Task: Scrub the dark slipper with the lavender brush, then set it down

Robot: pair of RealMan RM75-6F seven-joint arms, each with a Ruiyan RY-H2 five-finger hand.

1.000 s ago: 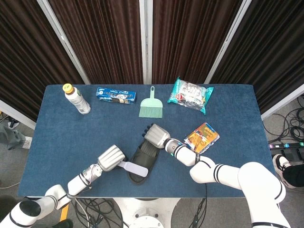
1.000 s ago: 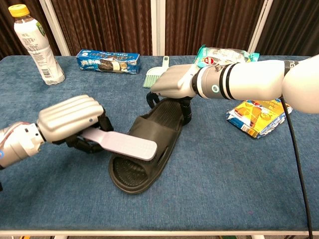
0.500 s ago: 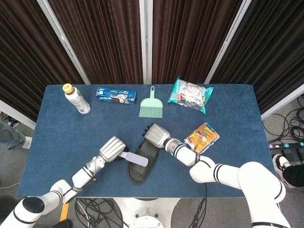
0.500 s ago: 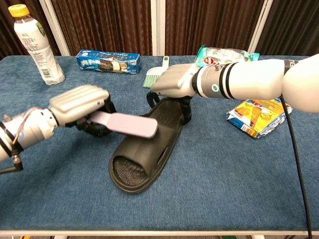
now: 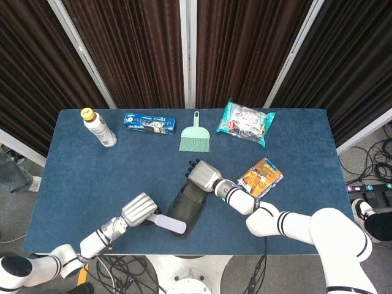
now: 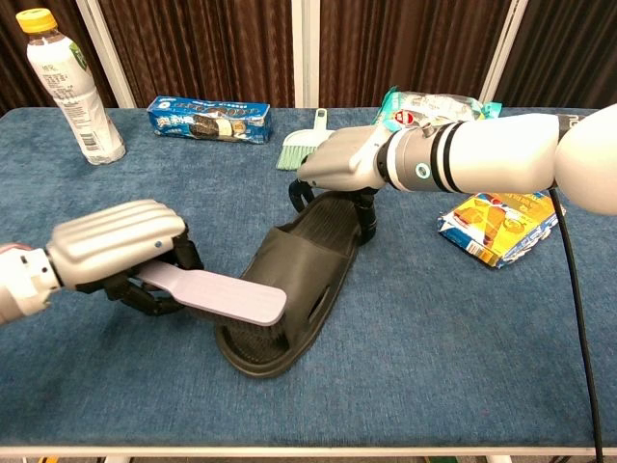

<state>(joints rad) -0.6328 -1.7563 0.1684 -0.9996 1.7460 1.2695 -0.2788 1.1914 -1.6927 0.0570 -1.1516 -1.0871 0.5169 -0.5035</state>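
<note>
The dark slipper [image 5: 187,206] [image 6: 299,280] lies near the table's front edge, toe toward me. My right hand [image 5: 203,174] [image 6: 339,166] grips its heel end from above. My left hand [image 5: 138,210] [image 6: 118,243] holds the handle of the lavender brush [image 5: 169,223] [image 6: 220,293]. The brush head lies over the slipper's toe end, at its left side. Whether the bristles touch the slipper I cannot tell.
A bottle [image 5: 98,127] [image 6: 70,85] stands at the back left. Beside it lie a blue cookie box [image 5: 149,122] [image 6: 209,119], a green dustpan brush [image 5: 194,135] and a snack bag [image 5: 246,122]. An orange packet [image 5: 260,176] [image 6: 498,221] lies right of the slipper.
My left hand has pulled the brush back toward me along the slipper, from the strap area to the toe end. The slipper has shifted slightly; my right hand still grips the heel.
</note>
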